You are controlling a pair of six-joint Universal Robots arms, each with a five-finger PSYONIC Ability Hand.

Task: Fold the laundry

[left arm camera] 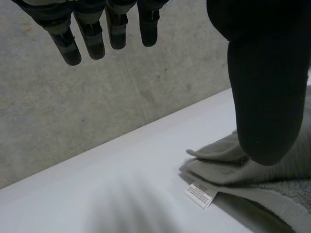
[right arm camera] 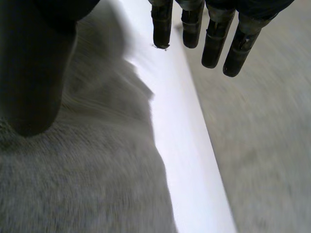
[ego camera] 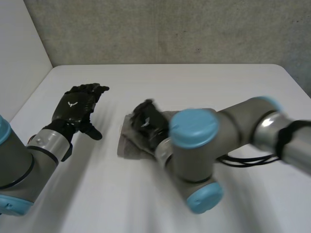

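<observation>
A white table (ego camera: 170,82) stands against a rough grey wall (ego camera: 170,29). On my head feed the folded grey towel (ego camera: 130,145) lies near the table's middle, just ahead of the right arm's light-blue cap (ego camera: 194,127). The right hand (ego camera: 148,121) sits over the towel's far part, though from here I cannot tell whether it touches the cloth. The right wrist feed is clearer on the hand itself: the fingers (right arm camera: 214,39) run straight out past the towel's edge, the thumb (right arm camera: 34,77) stands well apart from them above the pile, and nothing is held between them.

The left hand (ego camera: 75,108) is beside the towel and apart from it, with its fingers spread and relaxed and nothing in them. Its wrist feed gives me something the head feed does not — a small white label (left arm camera: 200,194) sticking out from between the towel's folded layers at the near edge. There is print on it, too fine for me to read.
</observation>
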